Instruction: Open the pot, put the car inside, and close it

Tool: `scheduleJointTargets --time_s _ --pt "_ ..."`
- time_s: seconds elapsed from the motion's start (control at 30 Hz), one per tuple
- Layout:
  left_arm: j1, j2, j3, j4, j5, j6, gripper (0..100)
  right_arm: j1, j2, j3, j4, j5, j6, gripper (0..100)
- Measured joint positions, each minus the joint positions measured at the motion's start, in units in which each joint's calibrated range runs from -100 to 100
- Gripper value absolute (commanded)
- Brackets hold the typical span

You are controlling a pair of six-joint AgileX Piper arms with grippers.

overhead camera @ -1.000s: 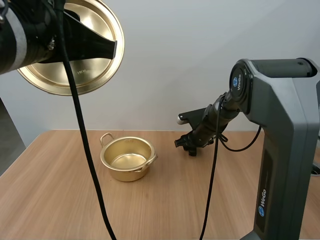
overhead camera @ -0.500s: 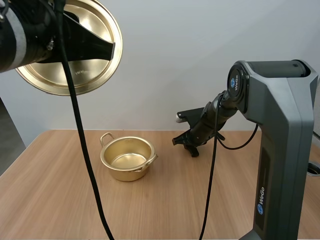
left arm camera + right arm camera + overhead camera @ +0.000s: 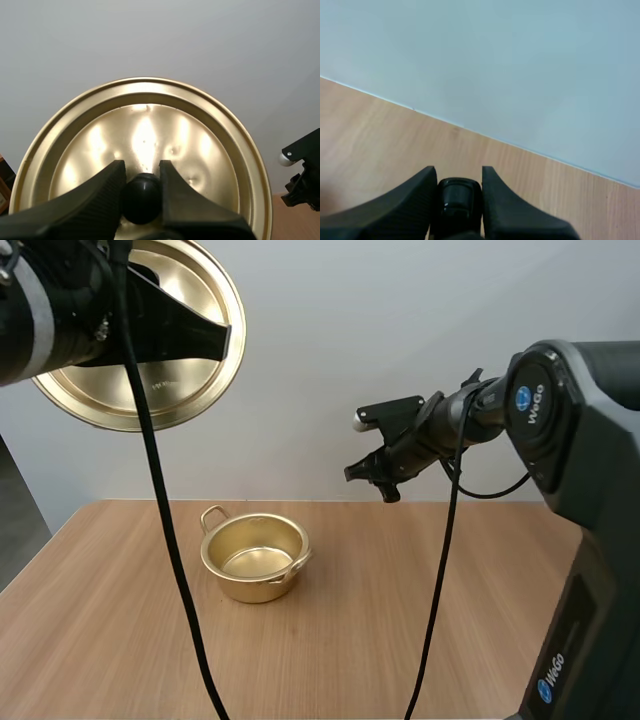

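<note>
Wood table (image 3: 100, 640), pot (image 3: 255, 558) open on it. We've got the car (image 3: 456, 199) pinched in right gripper (image 3: 458, 173), up off the surface; pot lies ~8 o'clock from it in high view. Left gripper (image 3: 141, 172) clamps lid (image 3: 150, 125) by knob (image 3: 142, 200), ~11 o'clock, well clear.

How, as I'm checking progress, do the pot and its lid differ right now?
The lid hangs high in the air, tilted on edge, the left gripper pinching its knob in its jaws; the pot stands upright on the table. The lid is a shallow disc; the pot is a deep bowl with side handles. Both are shiny gold metal.
</note>
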Motion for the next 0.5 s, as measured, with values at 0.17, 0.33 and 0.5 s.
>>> scheduleJointTargets --time_s 0.17,0.33,0.5 --pt "0.69 0.0 0.0 -0.3 0.0 -0.4 0 2.0 -5.7 0.0 8.4 12.2 -7.1 0" --pt "0.96 0.0 0.0 -1.4 1.9 -0.4 0 5.1 -4.8 0.5 16.9 25.4 -14.8 0" --pt "0.96 0.0 0.0 -1.9 1.9 -0.4 0 9.5 -2.2 0.5 25.5 36.0 -22.0 0"
